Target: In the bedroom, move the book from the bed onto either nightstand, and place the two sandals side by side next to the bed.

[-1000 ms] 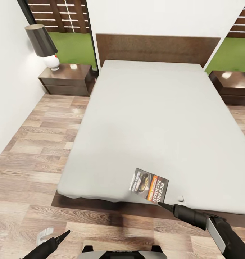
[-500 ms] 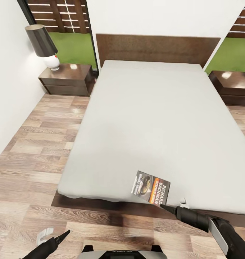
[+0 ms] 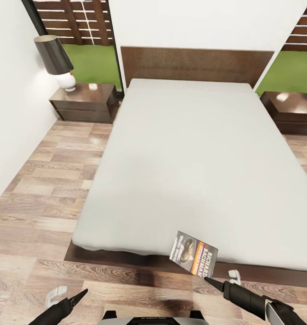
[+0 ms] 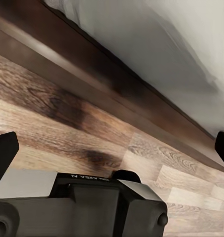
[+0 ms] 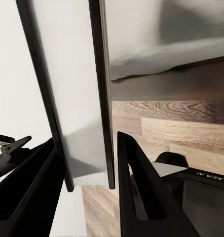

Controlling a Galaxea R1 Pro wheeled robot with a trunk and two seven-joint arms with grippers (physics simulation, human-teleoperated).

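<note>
Now the book is a little lower and closer than before: half a second ago the right pincer already held it up above the foot edge of the bed, and now it hangs past that edge, over the dark frame and the wood-plank floor, tilted with its lower corner down. The whole head view has also shifted a little, so the camera has moved; the bed itself has not.

The right pincer is clenched on the book. In the head view its tip meets the lower corner of the cover. In the right wrist view the book stands edge-on between the two black fingers, which sit close on each side of it, so the opening is only as wide as the thin paperback.

The left pincer hangs low over the floor in front of the foot of the bed, touching nothing. In the left wrist view its two fingertips are at opposite borders of the picture, well apart, so it is released.

On the left side of the bed there is a broad strip of free floor up to the white wall. At the head end, a nightstand with a lamp stands just beside the left corner, and a second nightstand stands beside the right corner.
</note>
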